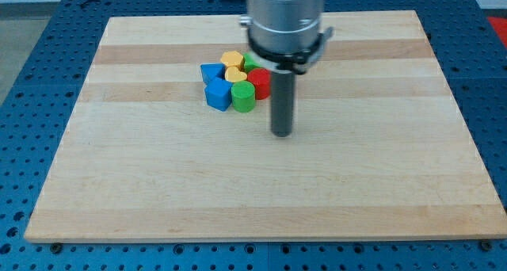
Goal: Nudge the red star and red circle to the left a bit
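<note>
A tight cluster of blocks sits on the wooden board (261, 184) above centre. One red block (260, 82), shape unclear, lies at the cluster's right side, partly behind the rod; I cannot tell a star from a circle. A green cylinder (243, 97) stands at its lower left. Two blue blocks (215, 85) form the cluster's left side. Two yellow blocks (233, 66) sit on top, and a second green block (249, 62) is partly hidden by the arm. My tip (281, 133) is just to the right of and below the red block, a little apart from it.
The arm's grey body (285, 21) hangs over the top of the board and hides the cluster's upper right. A blue perforated table (32, 104) surrounds the board.
</note>
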`<state>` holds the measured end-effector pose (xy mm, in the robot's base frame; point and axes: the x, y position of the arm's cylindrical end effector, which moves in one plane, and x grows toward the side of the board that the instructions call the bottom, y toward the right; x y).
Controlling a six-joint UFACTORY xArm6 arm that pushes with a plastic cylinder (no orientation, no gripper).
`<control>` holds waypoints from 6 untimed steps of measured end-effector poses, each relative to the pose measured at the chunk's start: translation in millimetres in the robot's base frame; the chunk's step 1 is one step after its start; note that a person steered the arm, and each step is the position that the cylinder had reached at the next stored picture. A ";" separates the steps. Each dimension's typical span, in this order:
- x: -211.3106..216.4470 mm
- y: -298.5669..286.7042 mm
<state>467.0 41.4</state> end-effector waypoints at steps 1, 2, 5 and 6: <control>-25.3 48.9; -56.7 47.4; -82.4 -22.9; -82.4 -45.4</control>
